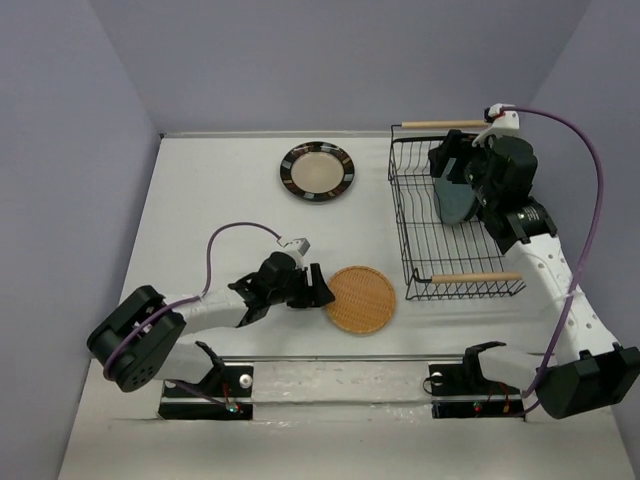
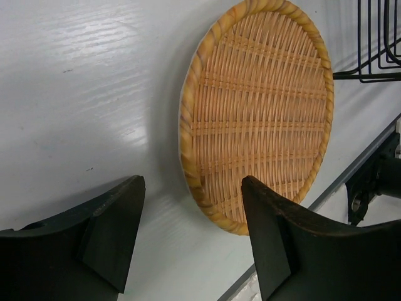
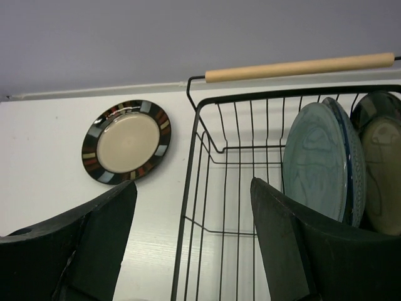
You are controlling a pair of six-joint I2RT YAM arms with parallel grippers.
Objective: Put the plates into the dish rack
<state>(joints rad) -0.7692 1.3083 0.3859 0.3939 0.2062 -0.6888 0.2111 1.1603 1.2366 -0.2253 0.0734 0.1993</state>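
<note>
i saw the left gripper (image 2: 191, 185) low over the white table (image 1: 220, 200), on the near-left side of the dish rack (image 1: 400, 220), fingers spread apart with nothing between them. the orange wicker plate (image 2: 257, 116) lay flat on the table just ahead of those fingers, near the rack's near-left corner but apart from the wire. in the left wrist view one finger overlapped the plate's rim; i could not tell if it touched.

the right gripper (image 3: 192, 188) hung above the rack's far half. its fingers were also spread and empty, one outside the rack's left wall and one over the inside. the teal plate (image 3: 313, 160) stood on edge inside the rack toward its far-right part, tilted a little. right behind it i saw the thin edge of a blue-rimmed plate (image 3: 355, 157), pattern hidden. next came a cream plate with a dark rim (image 3: 382, 175), partly cut off by the frame. those three sat close together; i could not tell which divider slots held them.

the other striped-rim plate (image 1: 317, 171) lay flat on the table left of the rack's far-left corner, well apart from it. the rack's far wooden handle (image 3: 301, 67) ran along its far edge, and the near handle (image 1: 475, 277) along its near edge.
</note>
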